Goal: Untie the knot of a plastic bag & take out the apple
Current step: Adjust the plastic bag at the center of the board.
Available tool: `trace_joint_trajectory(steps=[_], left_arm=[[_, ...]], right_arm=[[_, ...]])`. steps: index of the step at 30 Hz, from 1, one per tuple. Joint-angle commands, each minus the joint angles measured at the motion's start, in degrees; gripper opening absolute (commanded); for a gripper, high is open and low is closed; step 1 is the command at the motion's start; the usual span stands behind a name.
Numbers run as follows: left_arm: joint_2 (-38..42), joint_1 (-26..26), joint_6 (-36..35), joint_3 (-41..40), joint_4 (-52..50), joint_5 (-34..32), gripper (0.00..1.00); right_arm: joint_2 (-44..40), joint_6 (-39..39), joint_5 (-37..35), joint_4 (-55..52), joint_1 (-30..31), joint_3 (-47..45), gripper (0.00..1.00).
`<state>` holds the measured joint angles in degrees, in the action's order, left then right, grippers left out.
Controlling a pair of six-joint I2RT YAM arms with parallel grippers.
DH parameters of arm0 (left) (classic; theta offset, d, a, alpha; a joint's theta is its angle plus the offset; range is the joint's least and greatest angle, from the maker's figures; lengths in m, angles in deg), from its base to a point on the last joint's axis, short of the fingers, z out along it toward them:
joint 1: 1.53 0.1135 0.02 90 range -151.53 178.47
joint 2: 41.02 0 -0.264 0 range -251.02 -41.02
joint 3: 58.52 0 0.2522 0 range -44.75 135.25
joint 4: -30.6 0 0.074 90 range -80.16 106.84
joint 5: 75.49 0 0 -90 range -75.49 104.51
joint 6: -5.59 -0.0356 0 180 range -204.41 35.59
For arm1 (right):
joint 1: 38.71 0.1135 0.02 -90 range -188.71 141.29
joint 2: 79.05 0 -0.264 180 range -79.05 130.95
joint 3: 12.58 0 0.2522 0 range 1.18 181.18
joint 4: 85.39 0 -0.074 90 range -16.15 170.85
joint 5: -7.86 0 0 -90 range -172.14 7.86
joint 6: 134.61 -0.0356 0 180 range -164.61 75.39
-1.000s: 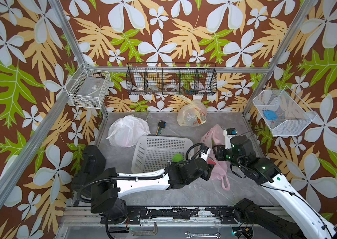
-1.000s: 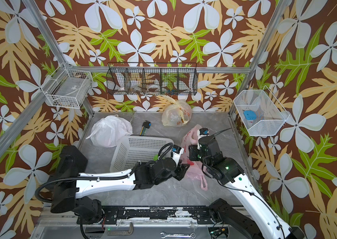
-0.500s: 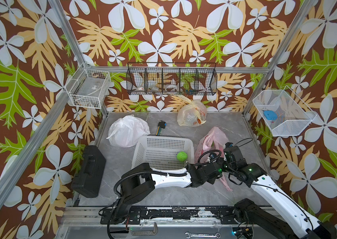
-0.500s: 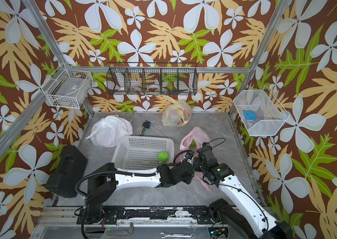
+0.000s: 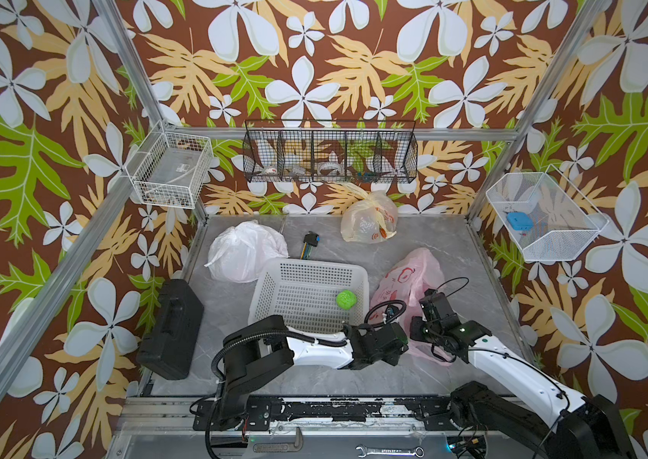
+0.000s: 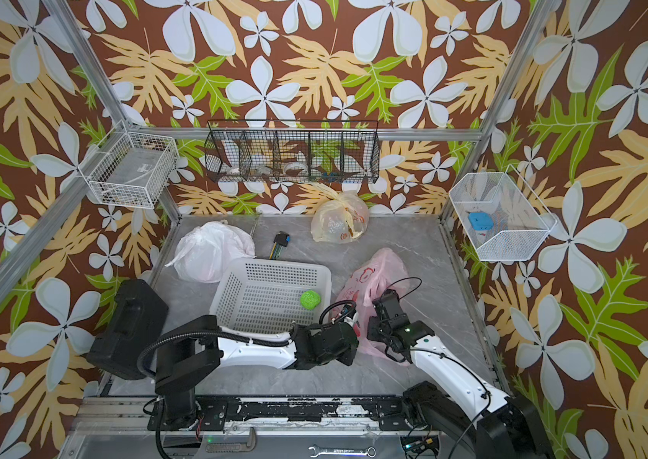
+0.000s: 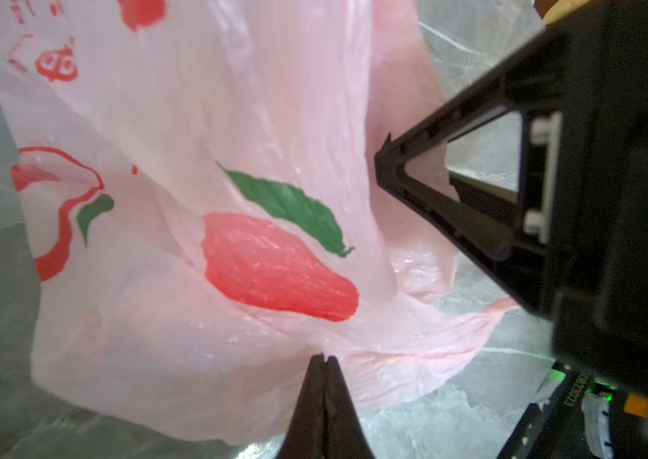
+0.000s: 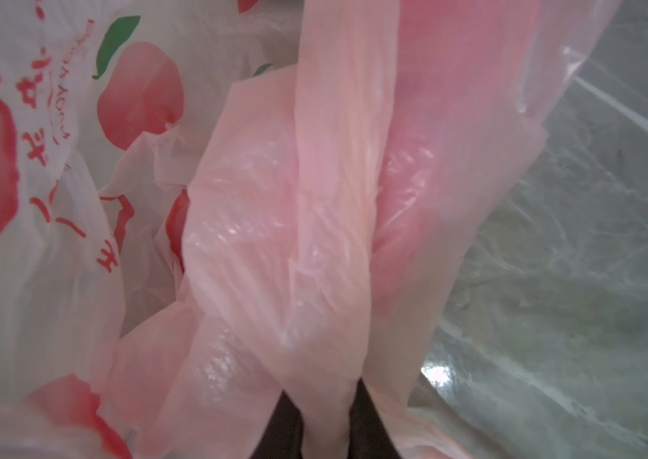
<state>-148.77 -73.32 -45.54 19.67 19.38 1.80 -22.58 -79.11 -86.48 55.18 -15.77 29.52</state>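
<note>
left jaws: pressed together on nothing, just above pink bag [image 7: 195, 119] | right jaws: pinching its strip | apple [image 5: 345, 299]: in basket [image 5: 314, 265]

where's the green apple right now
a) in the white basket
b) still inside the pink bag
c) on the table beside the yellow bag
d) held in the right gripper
a: in a top view the green apple lies inside the white basket, near the basket wall that faces the pink bag, and it is outside that bag.
</note>
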Motion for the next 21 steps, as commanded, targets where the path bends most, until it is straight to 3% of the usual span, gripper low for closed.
trace_joint_trajectory(steps=[1,4,8,10,16,21], left_arm=[[1.00,0.81,0.55,-0.23,3.16,2.84,0.00],[2.55,0.95,0.28,-0.38,4.14,3.36,0.04],[4.57,0.95,-0.02,0.10,4.20,3.31,0.31],[5.29,0.95,-0.15,0.91,3.56,2.17,0.41],[1.45,1.44,-0.54,7.09,-0.63,-3.17,0.68],[-6.14,1.83,-1.34,14.69,-7.05,-7.46,0.71]], right_arm=[[-2.31,-1.07,-1.48,-0.96,0.08,0.24,0.12],[-4.77,-1.52,-1.36,-1.84,-0.06,1.65,0.20],[-4.08,-0.55,3.42,-1.55,-3.15,3.78,0.60],[-2.64,0.09,6.16,-0.30,-5.88,4.34,0.68],[3.11,1.27,7.28,4.69,-9.44,6.26,0.76],[9.36,3.26,7.02,7.13,-9.58,6.96,0.71]])
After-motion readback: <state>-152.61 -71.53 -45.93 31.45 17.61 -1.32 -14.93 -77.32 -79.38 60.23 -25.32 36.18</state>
